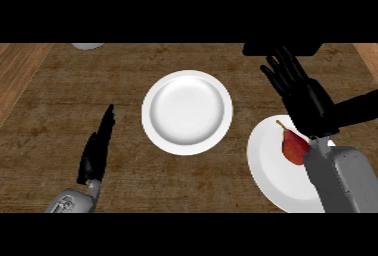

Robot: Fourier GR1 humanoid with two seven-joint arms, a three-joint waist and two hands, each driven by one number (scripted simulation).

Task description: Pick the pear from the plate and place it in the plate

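Right hand [301, 92]: I am holding it open, fingers straight and pointing away from me, above the far edge of the near plate, gripping nothing.
Right forearm [341, 177]: it is lying over the right part of that plate and hiding some of it.
Pear [294, 146]: red, lying on the near plate just left of my wrist, stem pointing up and left; I am not touching it with my fingers.
Near plate [267, 165]: white, sitting at the lower right of the surface.
Middle plate [187, 112]: white, sitting bare at the centre, apart from the near plate.
Left hand [96, 150]: I am resting it open at the lower left, fingers straight, edge-on.
Surface [88, 90]: brown wood.
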